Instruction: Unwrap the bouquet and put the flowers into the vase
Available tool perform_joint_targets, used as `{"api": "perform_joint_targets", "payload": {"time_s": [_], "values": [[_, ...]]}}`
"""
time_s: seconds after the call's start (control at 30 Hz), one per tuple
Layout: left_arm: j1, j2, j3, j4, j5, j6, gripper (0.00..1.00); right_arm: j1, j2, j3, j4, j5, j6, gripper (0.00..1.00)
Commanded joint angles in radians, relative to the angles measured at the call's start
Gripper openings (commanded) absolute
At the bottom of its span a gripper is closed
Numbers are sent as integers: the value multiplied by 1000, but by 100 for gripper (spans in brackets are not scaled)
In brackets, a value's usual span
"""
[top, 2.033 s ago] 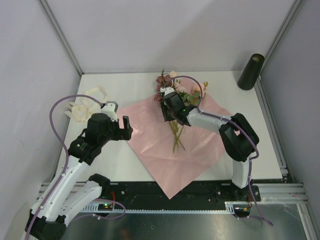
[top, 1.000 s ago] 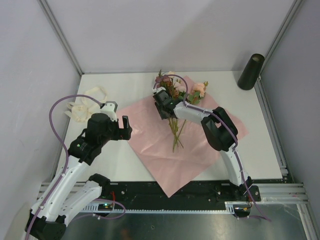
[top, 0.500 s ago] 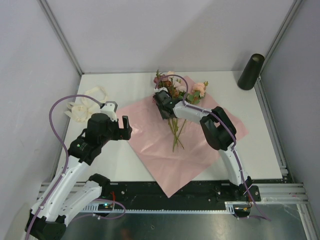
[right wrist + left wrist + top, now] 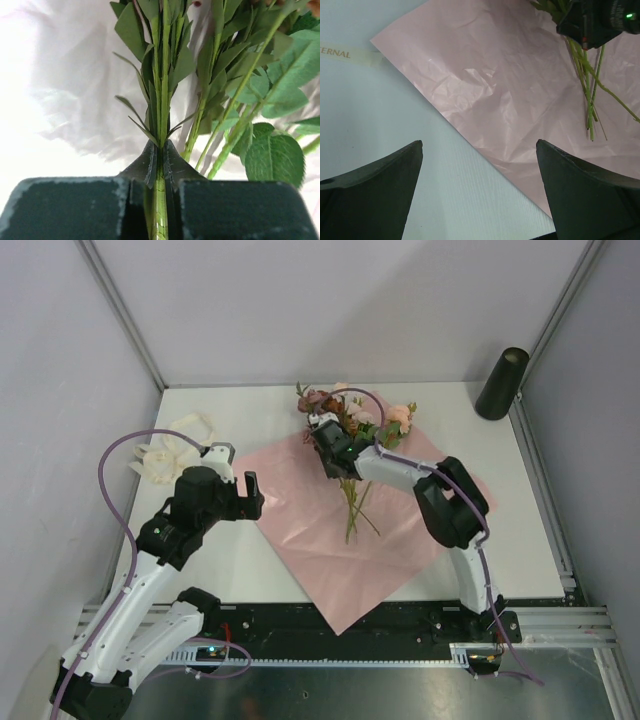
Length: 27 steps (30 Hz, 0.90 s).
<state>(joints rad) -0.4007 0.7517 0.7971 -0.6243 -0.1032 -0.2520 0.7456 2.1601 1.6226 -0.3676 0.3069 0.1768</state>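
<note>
The flowers [image 4: 352, 418] lie on the spread pink paper sheet [image 4: 330, 540], blooms toward the back, stems [image 4: 350, 508] pointing at me. My right gripper [image 4: 325, 438] is shut on one green flower stem [image 4: 163, 100] just below its leaves, its fingertips [image 4: 150, 159] pinching the stem; other leafy stems [image 4: 235, 125] lie on the paper beside it. The black vase [image 4: 502, 383] stands upright at the back right corner, well away from both arms. My left gripper [image 4: 240, 466] hovers open over the table by the paper's left edge [image 4: 445, 115], holding nothing.
The cream ribbon [image 4: 170, 452] lies bunched at the left of the table, a strip of it showing in the left wrist view [image 4: 350, 55]. The frame posts and walls close in the back and sides. The paper covers the middle of the table.
My right gripper has closed onto a flower stem. The blooms have shifted a little left and back, and the right arm's elbow has swung right. The left arm has not moved.
</note>
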Motion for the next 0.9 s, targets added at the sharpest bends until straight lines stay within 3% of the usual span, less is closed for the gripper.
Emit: {"api": "perform_joint_targets", "payload": {"time_s": [0.0, 0.37, 0.63, 0.87], "values": [[5, -13, -9, 9, -18, 25, 100, 13, -217, -71, 159, -59, 9, 0], [3, -12, -9, 9, -18, 26, 100, -53, -575, -264, 497, -124, -44, 0], [3, -15, -10, 10, -8, 28, 100, -296, -691, -312, 883, -182, -187, 0], [3, -16, -7, 10, -3, 28, 100, -547, -599, -289, 1331, -259, -311, 0]]}}
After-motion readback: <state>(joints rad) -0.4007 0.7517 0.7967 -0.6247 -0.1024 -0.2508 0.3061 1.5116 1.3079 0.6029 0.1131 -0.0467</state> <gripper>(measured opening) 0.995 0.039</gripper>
